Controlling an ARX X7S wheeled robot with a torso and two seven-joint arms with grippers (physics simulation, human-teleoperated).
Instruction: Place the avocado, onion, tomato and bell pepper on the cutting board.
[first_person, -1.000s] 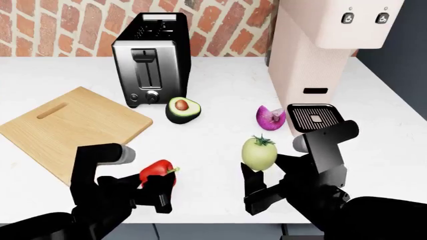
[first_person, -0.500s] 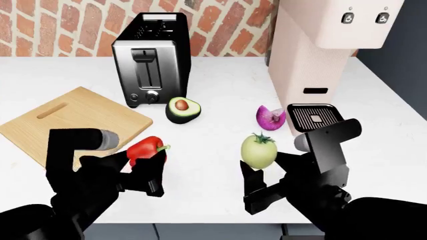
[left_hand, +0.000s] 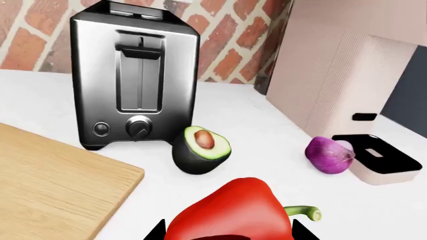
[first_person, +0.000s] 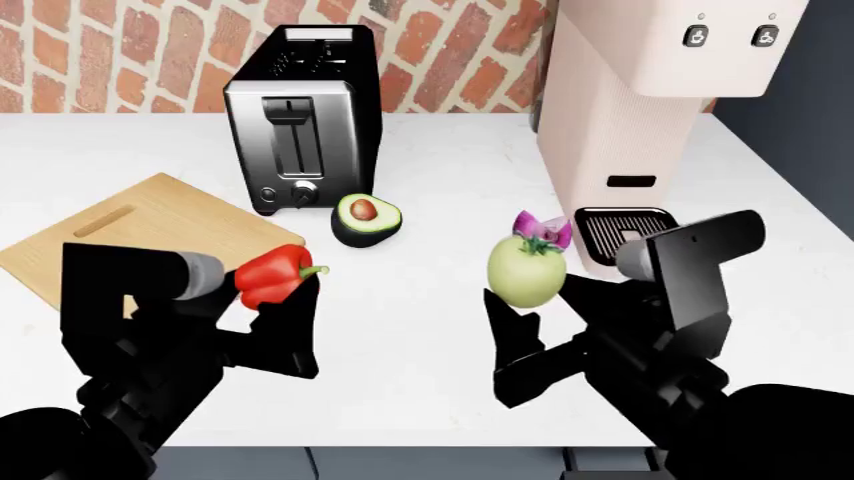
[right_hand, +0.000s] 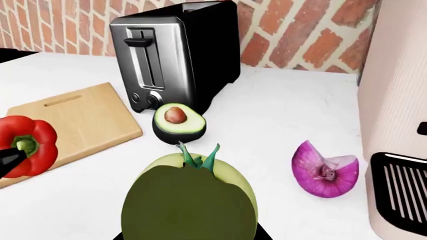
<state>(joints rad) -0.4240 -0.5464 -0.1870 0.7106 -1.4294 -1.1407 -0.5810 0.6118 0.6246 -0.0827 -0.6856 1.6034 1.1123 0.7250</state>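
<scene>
My left gripper (first_person: 271, 292) is shut on the glossy red bell pepper (first_person: 274, 273) and holds it in the air just off the right corner of the light-wood cutting board (first_person: 140, 228). My right gripper (first_person: 534, 305) is shut on the pale green tomato (first_person: 523, 270), lifted above the counter. The halved avocado (first_person: 363, 218) lies in front of the toaster, pit up. The purple onion (first_person: 545, 230) lies by the coffee machine's tray, partly hidden behind the tomato. The wrist views show the pepper (left_hand: 233, 212) and the tomato (right_hand: 190, 200) filling the jaws.
A steel toaster (first_person: 300, 120) stands behind the avocado, close to the board's far right edge. A tall pink coffee machine (first_person: 641, 100) with a black drip tray (first_person: 617, 232) stands at the back right. A brick wall backs the white counter (first_person: 427, 340).
My left arm has risen and carried the bell pepper up and left, to the board's corner. My right gripper has lifted the tomato a little higher, now covering part of the onion.
</scene>
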